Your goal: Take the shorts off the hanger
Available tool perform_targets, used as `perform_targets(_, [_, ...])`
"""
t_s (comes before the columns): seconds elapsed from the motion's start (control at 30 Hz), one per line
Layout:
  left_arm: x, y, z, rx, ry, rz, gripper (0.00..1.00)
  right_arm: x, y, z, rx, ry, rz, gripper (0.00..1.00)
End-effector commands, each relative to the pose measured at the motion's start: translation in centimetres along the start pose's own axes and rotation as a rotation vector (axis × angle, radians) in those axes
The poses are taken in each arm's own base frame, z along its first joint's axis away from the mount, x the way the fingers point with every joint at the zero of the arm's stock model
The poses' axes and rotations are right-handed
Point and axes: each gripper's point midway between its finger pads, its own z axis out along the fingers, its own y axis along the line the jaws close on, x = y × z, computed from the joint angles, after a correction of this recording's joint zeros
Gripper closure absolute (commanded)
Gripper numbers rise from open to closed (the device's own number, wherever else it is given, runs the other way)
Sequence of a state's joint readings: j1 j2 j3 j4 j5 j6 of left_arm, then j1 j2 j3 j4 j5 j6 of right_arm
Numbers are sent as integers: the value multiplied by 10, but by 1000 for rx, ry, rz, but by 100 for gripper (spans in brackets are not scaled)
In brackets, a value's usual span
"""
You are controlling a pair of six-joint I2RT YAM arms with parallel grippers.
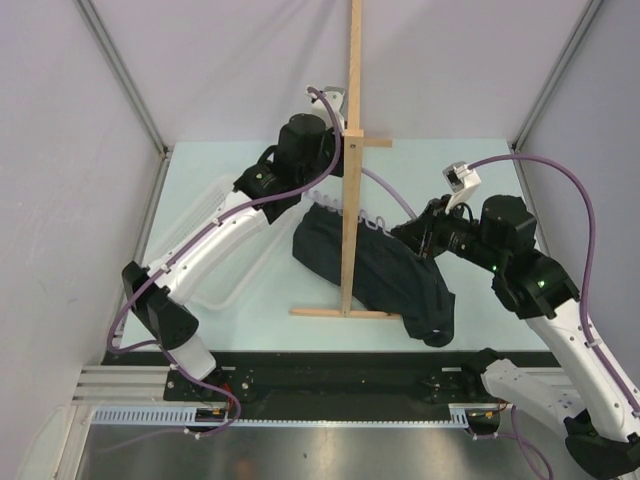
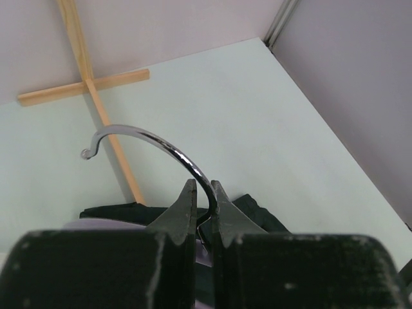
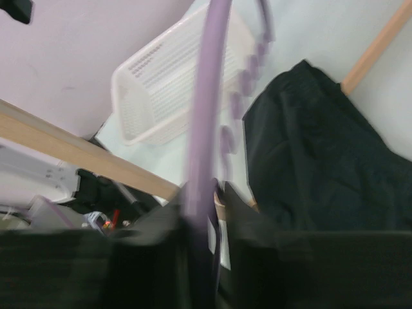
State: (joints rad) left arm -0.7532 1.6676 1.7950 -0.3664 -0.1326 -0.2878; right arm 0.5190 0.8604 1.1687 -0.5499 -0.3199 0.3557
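- Left hand [image 2: 201,187] is pressed together on the chrome hook [image 2: 154,139] of the hanger [image 3: 206,96], with the wire pinched right at the fingertips
- The hook curves up and away from that hand; we see its curled tip free in the air
- Right hand [image 3: 209,193] has one finger on each side of a lilac arm of the hanger; its wrist view is blurred, so we cannot tell if it is clamped on the wire or just loose around it
- The shorts [image 1: 385,270] are under the hanger's wavy bottom bar, not hanging from it, and lie crumpled on the desk [image 1: 420,160]
- In the top view we see the shorts spread to both sides of the wooden stand [image 1: 350,100], most of the fabric towards the right arm, and the low end lies beside the stand's foot bar
- The hanger is held above the desk between the two hands, tilted
- White basket [image 3: 167,84] sits on the desk on the left arm's side, apart from the shorts
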Motion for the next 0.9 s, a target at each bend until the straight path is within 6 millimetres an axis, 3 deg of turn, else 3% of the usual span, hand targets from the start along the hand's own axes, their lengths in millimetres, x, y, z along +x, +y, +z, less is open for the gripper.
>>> perform_targets(0.0, [-31,-13,-30,53,-76,-32,100,-27,-12,0,90,-134,-43,94])
perform_targets(0.03, [-28,-11,-30,47,-63,-32,100,-29,-17,0,122,-148,-40,100])
perform_targets(0.07, [-27,-10,-32,45,-59,-38,100,-31,-19,-1,134,-157,-39,100])
perform_targets(0.17, [-23,3,-36,22,-40,-96,73,-35,-27,-1,175,-186,-25,100])
perform_targets(0.2, [-25,12,-37,10,-43,-141,59,-39,-26,-2,172,-206,-27,100])
perform_targets(0.23, [-28,13,-44,31,-52,-165,54,-42,-27,-2,179,-217,-24,100])
perform_targets(0.27, [-18,18,-44,36,-30,-185,49,-44,-28,-3,182,-225,-24,100])
perform_targets(0.3, [-21,32,-46,15,-43,-236,45,-49,-28,-3,180,-241,-26,100])
perform_targets(0.33, [-24,27,-51,76,-45,-258,37,-51,-29,-2,182,-246,-19,100])
perform_targets(0.4, [-24,40,-63,91,-56,-308,28,-60,-34,-1,184,-266,-14,100])
perform_targets(0.5, [-36,44,-82,123,-99,-315,20,-73,-44,3,181,-304,5,100])
perform_targets(0.57, [-33,48,-91,107,-102,-304,18,-80,-49,11,146,-309,31,100])
perform_targets(0.6, [-37,46,-102,116,-122,-294,17,-97,-59,9,149,-363,34,100])
perform_targets(0.63, [-36,45,-107,121,-127,-290,16,-105,-52,10,93,-366,40,100])
perform_targets(0.67, [-23,46,-109,123,-107,-290,16,-112,-53,11,71,-379,69,100])
perform_targets(0.7, [-26,43,-120,138,-128,-286,15,-125,-63,17,64,-403,76,100])
perform_targets(0.73, [-21,42,-124,147,-125,-286,15,-137,-54,16,18,-414,62,100])
perform_targets(0.77, [-5,45,-123,144,-93,-294,14,-143,-55,19,8,-419,73,100])
perform_targets(0.83, [2,34,-137,208,-86,-299,12,-157,-59,31,-14,-437,64,100])
perform_targets(0.87, [18,34,-138,217,-54,-307,10,-169,-56,30,-28,-457,56,100])
